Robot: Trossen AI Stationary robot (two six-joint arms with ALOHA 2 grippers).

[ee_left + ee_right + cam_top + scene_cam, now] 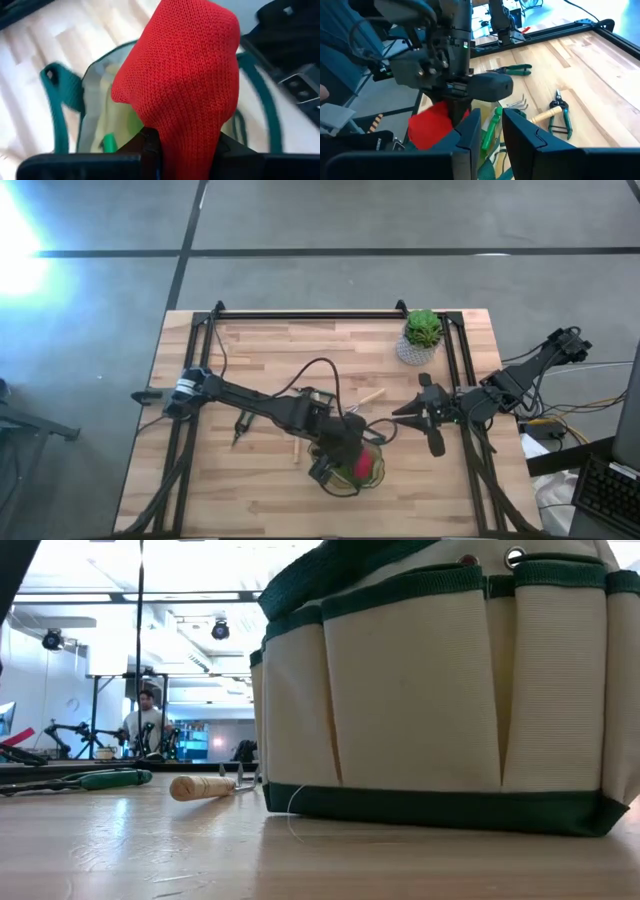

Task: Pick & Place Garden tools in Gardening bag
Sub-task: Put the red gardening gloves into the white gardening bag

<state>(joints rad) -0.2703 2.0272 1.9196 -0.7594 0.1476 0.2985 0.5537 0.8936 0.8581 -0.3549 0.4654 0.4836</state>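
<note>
My left gripper (345, 458) is over the gardening bag (440, 690), a cream-khaki tote with dark green trim, and is shut on the red glove (180, 75). The glove hangs over the bag's round mouth (95, 80); it also shows in the right wrist view (432, 130). A green spray bottle (492, 127) stands inside the bag. My right gripper (398, 415) is open and empty, just right of the bag, pointing at it. On the table lie green-handled pruners (515, 70), a small rake (517, 103) and a wooden-handled tool (370, 397). My left gripper pinches one end of the red glove (187, 142) between its two fingers. The fingers come from above, pointing down. The glove hangs below them, over the bag's mouth, clear of the table. Which end of the glove it has, I cannot tell.
A green plant in a whitish pot (420, 335) stands at the far right of the table. A second pair of pruners (557, 112) lies near the rake. A wooden handle (205, 787) lies left of the bag. A person (145, 720) is in the room beyond.
</note>
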